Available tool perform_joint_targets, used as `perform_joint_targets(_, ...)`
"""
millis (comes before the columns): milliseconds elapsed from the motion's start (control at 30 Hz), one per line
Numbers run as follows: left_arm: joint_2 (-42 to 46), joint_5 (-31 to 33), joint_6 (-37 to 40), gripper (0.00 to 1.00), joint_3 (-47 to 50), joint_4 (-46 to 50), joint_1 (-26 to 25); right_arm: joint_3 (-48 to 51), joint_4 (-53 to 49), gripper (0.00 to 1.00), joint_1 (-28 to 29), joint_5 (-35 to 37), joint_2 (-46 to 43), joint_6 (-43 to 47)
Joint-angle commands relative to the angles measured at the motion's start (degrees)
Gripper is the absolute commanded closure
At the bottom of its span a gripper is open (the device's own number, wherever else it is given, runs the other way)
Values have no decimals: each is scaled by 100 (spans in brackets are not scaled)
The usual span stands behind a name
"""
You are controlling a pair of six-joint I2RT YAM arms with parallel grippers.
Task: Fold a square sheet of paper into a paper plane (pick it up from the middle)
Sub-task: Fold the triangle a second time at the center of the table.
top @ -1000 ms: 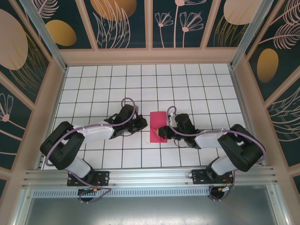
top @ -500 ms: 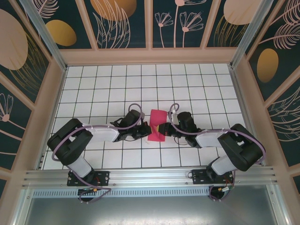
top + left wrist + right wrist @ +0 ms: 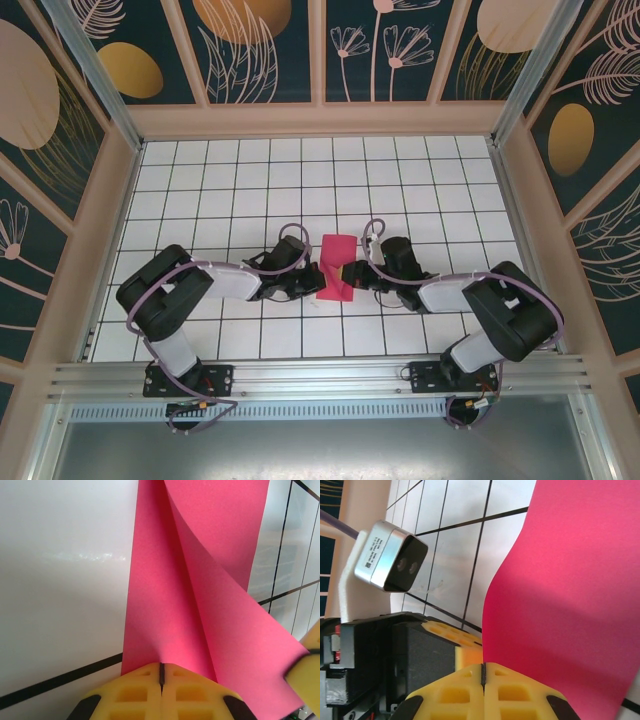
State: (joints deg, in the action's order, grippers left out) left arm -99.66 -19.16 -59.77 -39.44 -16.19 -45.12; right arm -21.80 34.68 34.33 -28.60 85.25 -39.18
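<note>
Pink paper sits mid-frame in the top view on the tiled desk, partly folded, with one flap curling up. The left fingers are pinched tight on its left edge and the right fingers are pinched tight on the right side. Looks like mid-fold: move both arms together, line the flap edge up with the centre line, and press the crease flat before letting go. Uneven pull risks a tear. The left wrist camera has a label, too small to read.
</note>
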Motion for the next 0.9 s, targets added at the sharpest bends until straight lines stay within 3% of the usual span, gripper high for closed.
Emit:
perform_joint_targets(0,-339,176,207,100,-2,402,-38,-229,-318,100,-134,-141,103,434)
perform_joint_targets(500,-397,496,529,100,-272,976,-35,-837,-1223,98,-642,-668,481,1582)
perform_joint_targets(867,-321,402,585,100,-425,909,-32,-978,-1955,96,-723,-1218,22,1866)
